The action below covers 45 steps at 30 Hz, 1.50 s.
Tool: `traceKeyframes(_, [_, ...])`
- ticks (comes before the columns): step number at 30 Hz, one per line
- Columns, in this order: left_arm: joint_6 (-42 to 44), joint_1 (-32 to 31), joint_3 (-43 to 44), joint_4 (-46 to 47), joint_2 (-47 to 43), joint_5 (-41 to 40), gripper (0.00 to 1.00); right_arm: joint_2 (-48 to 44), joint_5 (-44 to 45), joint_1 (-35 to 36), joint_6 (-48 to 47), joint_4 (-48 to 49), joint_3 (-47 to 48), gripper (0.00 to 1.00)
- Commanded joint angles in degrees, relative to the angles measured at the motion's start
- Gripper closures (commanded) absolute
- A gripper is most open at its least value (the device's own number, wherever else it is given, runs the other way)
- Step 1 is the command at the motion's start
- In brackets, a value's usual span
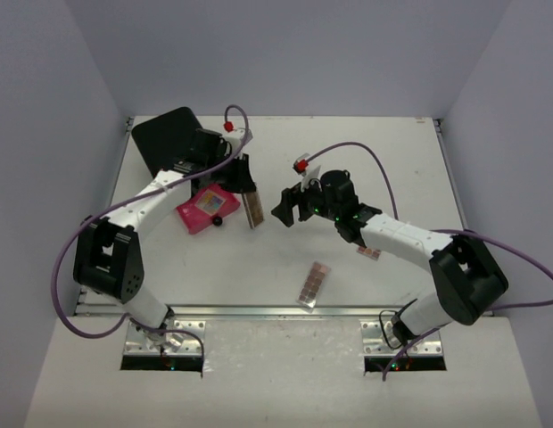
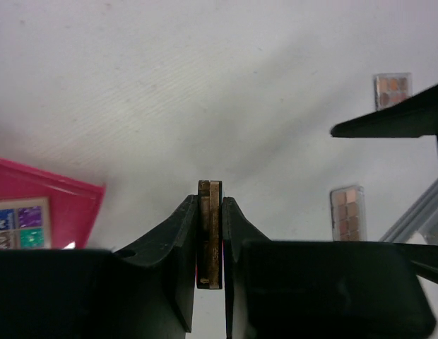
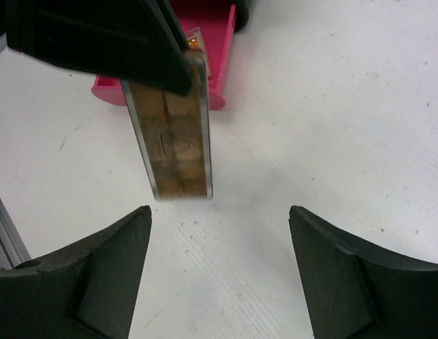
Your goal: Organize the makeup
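**Left gripper clamps palette while right waits open**

The left gripper (image 2: 210, 212) is closed tight on a long brownish palette (image 3: 178, 138). It holds the palette over the white surface (image 1: 348, 160), just beside a pink tray (image 1: 192, 217) with a square multicolour palette (image 1: 208, 201) in it. The right gripper (image 3: 219, 226), spread wide and empty, faces the held palette's coloured pans. A second long palette (image 1: 314, 283) lies flat nearer the arm bases, well apart.

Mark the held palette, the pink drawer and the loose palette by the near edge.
held palette (image 3: 178, 141), right wrist view, middle of its pan face.
pink drawer (image 1: 193, 220), top external view, bare pink corner.
loose palette (image 1: 314, 283), top external view, its centre.
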Motion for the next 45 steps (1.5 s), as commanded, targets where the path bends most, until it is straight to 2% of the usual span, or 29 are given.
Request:
traceKeyframes(1, [3.7,6.0,0.1,3.8,-3.8,-1.2,1.00,-1.6,-0.8,0.0,1.7,2.4,-0.3,0.21])
traceKeyframes(5, [10.7,11.6,3.7,1.9,-4.3,-3.4,1.00,-3.4,-1.8,0.0,1.8,1.1,-1.5,0.21])
traceKeyframes(8, [17.9,12.1,5.4,1.1,-5.9,-7.3,1.00,-4.6,-2.4,0.0,1.8,0.8,-3.0,0.21])
traceKeyframes(11, [19.9,12.3,3.9,2.4,-8.3,-10.7,1.00,-6.0,-2.5,0.0,2.2,1.3,-5.5,0.22])
traceKeyframes(13, [17.6,13.7,0.4,7.6,-10.4,-11.2,1.00,-6.5,-2.3,0.0,2.8,1.3,-6.4,0.22])
traceKeyframes(15, [12.0,15.8,-9.0,17.0,-16.0,-11.2,1.00,-7.5,-2.1,0.1,4.1,1.8,-8.8,0.22])
traceKeyframes(18, [2.4,18.4,-18.5,27.6,-19.7,-10.9,1.00,-9.4,-2.1,0.1,6.1,3.5,-11.0,0.22])
traceKeyframes(26, [-16.3,21.8,-30.1,38.7,-22.6,-6.6,1.00,-10.6,-2.2,0.7,7.9,3.7,-11.6,0.23])
traceKeyframes(32, [-21.5,22.0,-39.6,54.3,-23.4,-11.1,1.00,-11.5,-1.9,1.7,7.9,2.7,-12.1,0.23])
traceKeyframes(38, [-21.8,22.2,-43.2,61.6,-22.9,-16.5,1.00,-13.7,-0.7,2.1,6.6,0.8,-12.4,0.23])
traceKeyframes(45, [-26.0,22.6,-41.2,65.7,-21.2,-14.0,1.00,-14.9,0.4,2.1,5.5,-1.1,-12.3,0.23])
